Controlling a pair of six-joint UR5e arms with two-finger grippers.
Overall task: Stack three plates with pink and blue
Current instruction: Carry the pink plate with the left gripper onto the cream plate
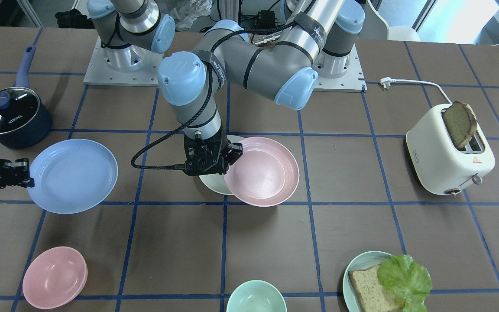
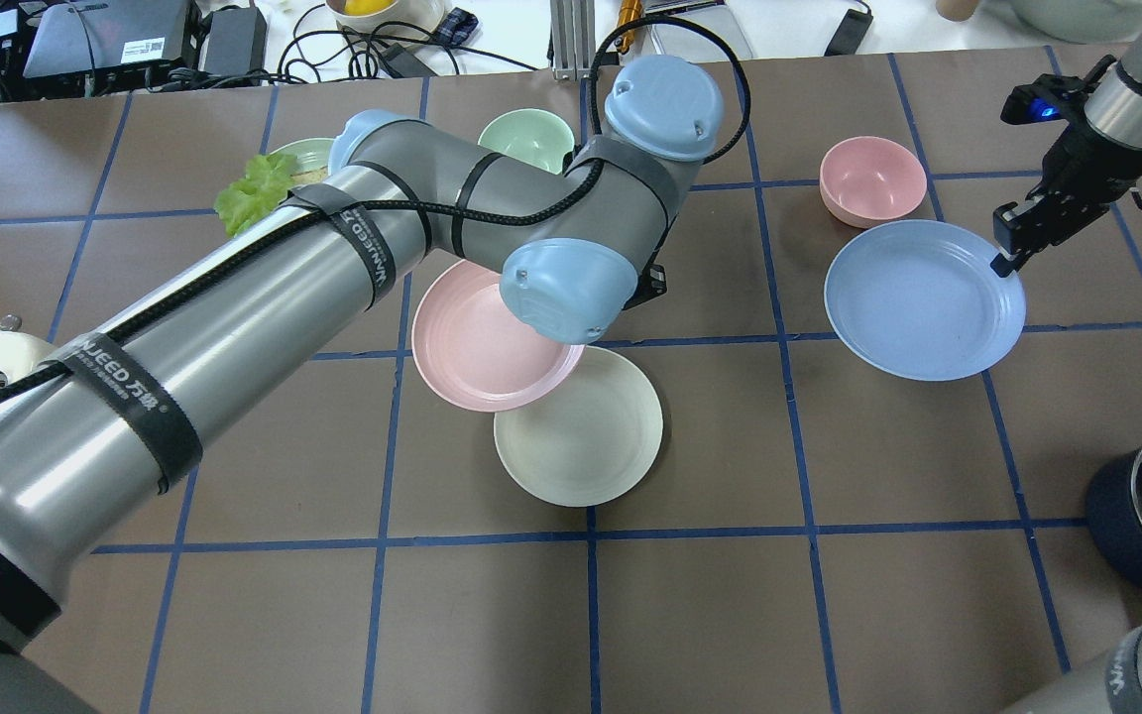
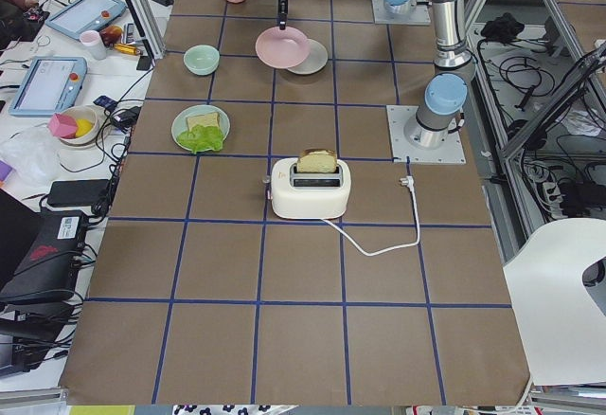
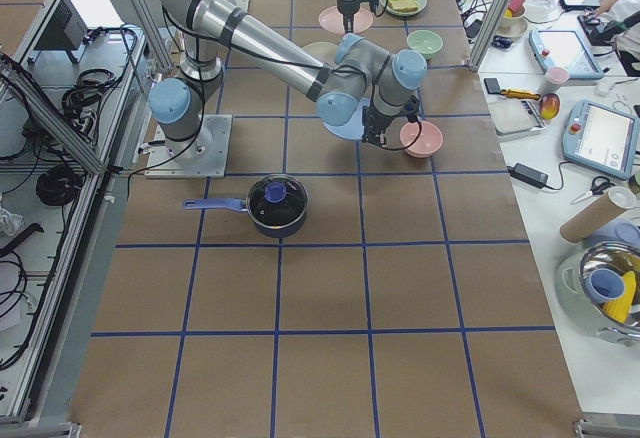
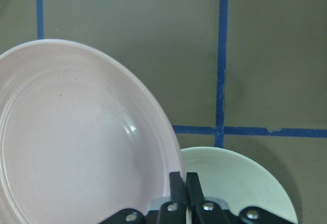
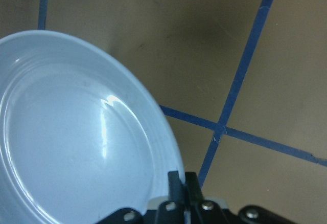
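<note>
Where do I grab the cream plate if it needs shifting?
Pinch its thin rim, one finger inside and one under the lip, coming from the robot's side. The cream plate lies flat with only a shallow rim to hold, and the pink plate in the left gripper overlaps its far-left edge; the near edge looks bare.

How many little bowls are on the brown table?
2: a small deep pink plastic bowl near the light blue round plate, and a mint-green round bowl by the operators' edge. Arms may hide others.
</note>
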